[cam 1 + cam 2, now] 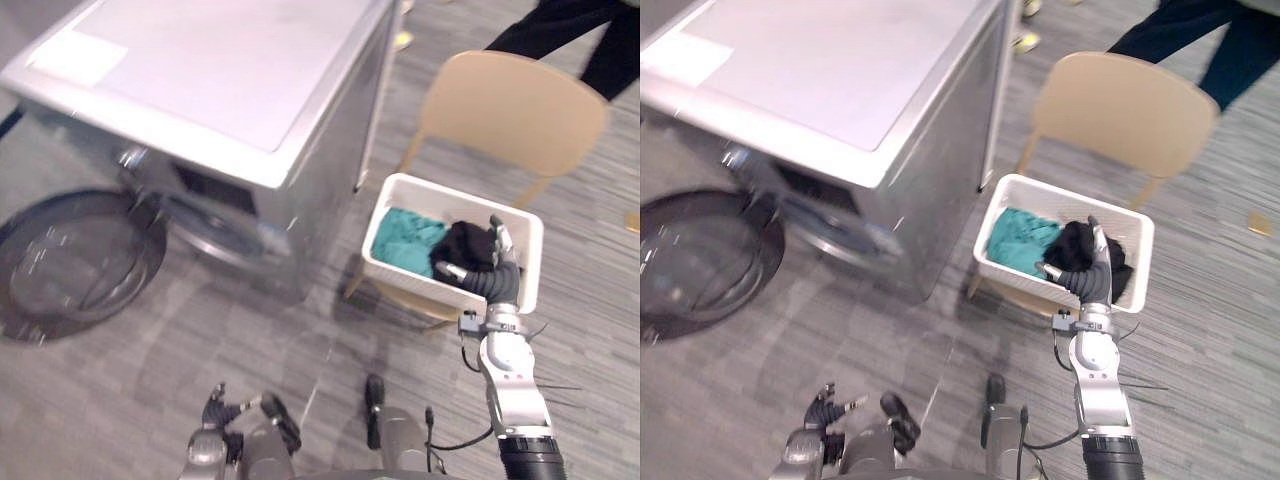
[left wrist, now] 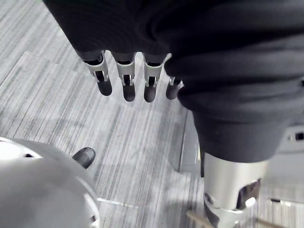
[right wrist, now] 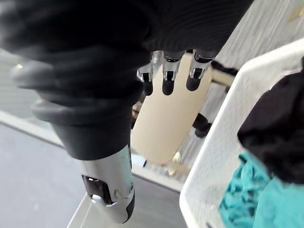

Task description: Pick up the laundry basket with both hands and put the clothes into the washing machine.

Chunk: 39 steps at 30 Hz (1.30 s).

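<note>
At the far left, the dark round glass door of the silver-grey front-loading washing machine is seen swung open, low over the grey striped floor. The left hand is held low, close to the robot and well apart from the laundry. In its wrist view the fingers are shown straight and nothing is held.

Further right, the white rectangular plastic laundry basket is set on a tan curved-back chair, with a crumpled teal garment and a bunched black garment inside. The right hand is placed over the basket's near right corner, fingers extended, with nothing gripped.

The step in hand is judged to be the reach into the basket for the black garment, and the lift is not yet begun. Next, the right hand would need to be closed on the black garment so that it can be lifted out.

Whether the right hand touches the rim cannot be told. The drum opening is blurred, the chair seat is covered by the basket, and a person in dark trousers is cut off at the upper right.
</note>
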Available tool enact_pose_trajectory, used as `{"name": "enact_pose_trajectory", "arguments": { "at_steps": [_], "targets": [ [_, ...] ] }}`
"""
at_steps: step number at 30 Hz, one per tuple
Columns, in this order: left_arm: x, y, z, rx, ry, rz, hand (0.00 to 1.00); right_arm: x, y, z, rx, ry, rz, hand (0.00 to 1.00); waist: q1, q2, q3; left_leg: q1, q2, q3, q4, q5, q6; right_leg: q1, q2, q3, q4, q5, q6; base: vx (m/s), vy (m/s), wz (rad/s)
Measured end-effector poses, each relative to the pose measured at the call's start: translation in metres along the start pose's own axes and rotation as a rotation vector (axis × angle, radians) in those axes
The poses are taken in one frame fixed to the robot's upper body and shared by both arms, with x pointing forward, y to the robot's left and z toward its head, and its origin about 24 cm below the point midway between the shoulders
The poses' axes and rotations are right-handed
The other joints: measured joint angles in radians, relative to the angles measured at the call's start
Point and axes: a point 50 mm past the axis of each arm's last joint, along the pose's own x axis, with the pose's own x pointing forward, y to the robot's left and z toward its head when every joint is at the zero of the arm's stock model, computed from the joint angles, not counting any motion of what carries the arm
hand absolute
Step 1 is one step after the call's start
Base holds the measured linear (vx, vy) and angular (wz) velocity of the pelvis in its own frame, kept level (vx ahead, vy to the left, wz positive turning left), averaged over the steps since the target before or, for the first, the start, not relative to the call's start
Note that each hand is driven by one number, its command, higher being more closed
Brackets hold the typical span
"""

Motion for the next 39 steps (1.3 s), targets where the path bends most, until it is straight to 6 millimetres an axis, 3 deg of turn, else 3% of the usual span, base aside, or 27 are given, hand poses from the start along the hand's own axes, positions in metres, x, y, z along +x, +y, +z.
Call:
{"name": "enact_pose_trajectory", "arguments": {
  "at_steps": [1, 2, 3, 4, 5, 6, 8, 9, 10, 11, 12, 14, 18, 22, 30, 32, 37, 39],
  "targets": [
    [0.000, 0.000, -0.002, -0.001, 0.006, 0.000, 0.00, -0.002, -0.001, -0.004, -0.021, 0.015, 0.015, 0.00, -0.001, 0.006, 0.001, -0.028, 0.057, -0.059, 0.131, 0.021, 0.078, 0.024, 0.024, 0.019, 0.017, -0.008, -0.003, 0.25, -0.175, -0.70],
    [0.000, -0.001, -0.001, -0.004, 0.005, -0.001, 0.00, -0.001, -0.002, -0.006, -0.046, 0.015, 0.027, 0.00, -0.002, 0.009, 0.002, -0.058, 0.081, -0.139, 0.225, 0.079, 0.151, 0.043, 0.034, 0.035, 0.029, -0.013, -0.008, 0.21, -0.127, -0.68],
    [0.000, -0.001, 0.000, -0.005, 0.001, 0.002, 0.00, 0.000, -0.003, -0.005, -0.058, 0.007, 0.032, 0.00, -0.001, 0.010, 0.002, -0.079, 0.080, -0.192, 0.266, 0.125, 0.173, 0.054, 0.035, 0.047, 0.025, -0.013, -0.010, 0.18, -0.079, -0.65],
    [0.001, -0.002, 0.002, -0.007, -0.004, 0.000, 0.00, 0.003, -0.005, -0.002, -0.086, -0.012, 0.044, 0.00, -0.001, 0.003, 0.006, -0.129, 0.052, -0.279, 0.329, 0.107, 0.153, 0.067, 0.030, 0.085, 0.012, -0.017, -0.021, 0.15, -0.034, -0.66],
    [0.001, -0.004, 0.005, -0.013, -0.009, -0.003, 0.00, 0.006, -0.007, -0.001, -0.113, -0.025, 0.050, 0.00, 0.004, 0.007, 0.006, -0.165, -0.010, -0.350, 0.356, 0.019, 0.130, 0.071, 0.022, 0.129, 0.000, -0.019, -0.025, 0.15, -0.006, -0.71],
    [0.001, -0.003, 0.004, -0.013, -0.007, 0.000, 0.00, 0.009, -0.008, 0.000, -0.128, -0.031, 0.055, 0.00, 0.008, 0.007, 0.006, -0.177, -0.047, -0.381, 0.348, -0.015, 0.128, 0.072, 0.016, 0.150, -0.005, -0.023, -0.031, 0.14, 0.052, -0.86],
    [0.000, -0.002, -0.002, -0.011, 0.015, 0.013, 0.00, 0.014, -0.003, -0.004, -0.189, -0.025, 0.096, 0.00, 0.021, 0.009, 0.012, -0.188, -0.178, -0.463, 0.211, -0.077, 0.114, 0.101, 0.000, 0.216, -0.030, -0.020, -0.025, 0.13, 0.100, -0.85],
    [0.000, -0.002, -0.003, -0.012, 0.018, 0.014, 0.00, 0.014, -0.002, -0.006, -0.198, -0.020, 0.108, 0.00, 0.023, 0.010, 0.012, -0.188, -0.210, -0.490, 0.146, -0.076, 0.114, 0.107, -0.005, 0.226, -0.033, -0.014, -0.015, 0.12, 0.146, -0.72],
    [-0.001, -0.002, -0.004, -0.020, 0.021, 0.013, 0.00, 0.016, 0.000, -0.006, -0.232, -0.024, 0.133, 0.00, 0.027, 0.015, 0.012, -0.179, -0.273, -0.559, -0.019, -0.064, 0.094, 0.103, -0.011, 0.245, -0.033, -0.015, -0.002, 0.11, 0.204, -0.68],
    [-0.001, -0.003, -0.005, -0.027, 0.025, 0.012, 0.00, 0.022, 0.004, -0.003, -0.277, -0.052, 0.167, 0.00, 0.028, 0.043, 0.019, -0.171, -0.301, -0.611, -0.178, -0.011, 0.040, 0.097, -0.001, 0.256, -0.032, -0.013, 0.017, 0.10, 0.225, -0.73],
    [-0.001, -0.004, -0.006, -0.028, 0.027, 0.010, 0.00, 0.025, 0.006, -0.001, -0.299, -0.066, 0.182, 0.00, 0.031, 0.062, 0.023, -0.169, -0.306, -0.625, -0.214, 0.069, 0.038, 0.094, 0.010, 0.264, -0.032, -0.015, 0.030, 0.08, 0.254, -0.71],
    [0.002, 0.003, -0.003, -0.036, 0.025, 0.028, 0.00, 0.030, 0.018, 0.005, -0.328, -0.096, 0.239, 0.00, 0.031, 0.033, 0.047, -0.171, -0.349, -0.599, -0.213, 0.065, 0.077, 0.086, -0.037, 0.256, -0.057, -0.003, 0.074, 0.11, 0.249, -0.39],
    [0.005, 0.002, 0.005, -0.039, 0.005, 0.027, 0.00, 0.050, 0.034, 0.025, -0.380, -0.187, 0.305, 0.00, 0.035, 0.031, 0.079, -0.219, -0.381, -0.560, -0.178, 0.040, 0.117, 0.046, -0.081, 0.265, -0.076, 0.023, 0.109, 0.05, 0.186, -0.16],
    [0.014, 0.006, 0.037, -0.067, -0.077, 0.056, 0.00, 0.082, 0.048, 0.066, -0.466, -0.339, 0.345, 0.00, 0.058, 0.035, 0.140, -0.317, -0.394, -0.567, -0.168, 0.048, 0.144, -0.037, -0.091, 0.256, -0.084, 0.049, 0.113, -0.03, 0.081, 0.04],
    [0.018, 0.013, 0.058, -0.127, -0.140, 0.102, 0.00, 0.127, 0.049, 0.115, -0.656, -0.454, 0.334, 0.00, 0.097, 0.038, 0.229, -0.389, -0.413, -0.619, -0.223, 0.118, 0.151, -0.104, -0.095, 0.202, -0.087, 0.087, 0.095, -0.01, 0.006, 0.22],
    [0.021, 0.016, 0.072, -0.141, -0.174, 0.111, 0.00, 0.136, 0.050, 0.134, -0.692, -0.498, 0.321, 0.00, 0.112, 0.041, 0.258, -0.410, -0.414, -0.634, -0.256, 0.151, 0.151, -0.125, -0.093, 0.180, -0.088, 0.096, 0.095, -0.02, -0.023, 0.28],
    [0.022, 0.014, 0.087, -0.170, -0.221, 0.110, 0.00, 0.141, 0.062, 0.154, -0.751, -0.556, 0.342, 0.00, 0.145, 0.041, 0.262, -0.473, -0.415, -0.668, -0.295, 0.189, 0.141, -0.189, -0.088, 0.141, -0.078, 0.096, 0.095, -0.04, -0.024, 0.23],
    [0.022, 0.012, 0.096, -0.194, -0.237, 0.113, 0.00, 0.143, 0.066, 0.154, -0.783, -0.554, 0.356, 0.00, 0.162, 0.041, 0.264, -0.492, -0.414, -0.685, -0.311, 0.201, 0.133, -0.211, -0.085, 0.122, -0.071, 0.096, 0.094, -0.03, -0.029, 0.20]
  ]
}}
